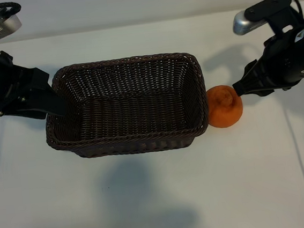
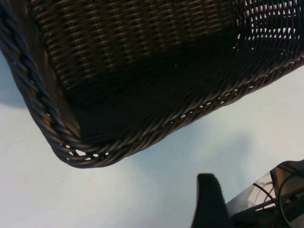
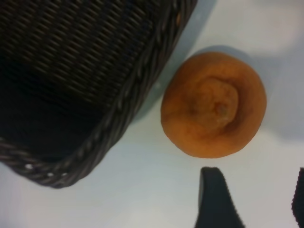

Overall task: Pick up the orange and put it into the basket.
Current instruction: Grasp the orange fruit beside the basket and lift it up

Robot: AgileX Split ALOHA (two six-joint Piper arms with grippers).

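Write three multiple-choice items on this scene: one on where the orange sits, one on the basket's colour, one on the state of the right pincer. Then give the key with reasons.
1. Where is the orange?
A. Inside the basket
B. On the table, against the basket's right end
C. Held above the table

2. What colour is the basket?
A. Dark brown
B. White
C. Green

3. What is the state of the right pincer?
A. Shut on the orange
B. Shut on the basket rim
C. Open, holding nothing

Key: 1 B, the exterior view shows the fruit on the white table beside the basket's right wall. 2 A, the woven wicker is dark brown in every view. 3 C, the right wrist view shows its fingers spread, short of the orange.
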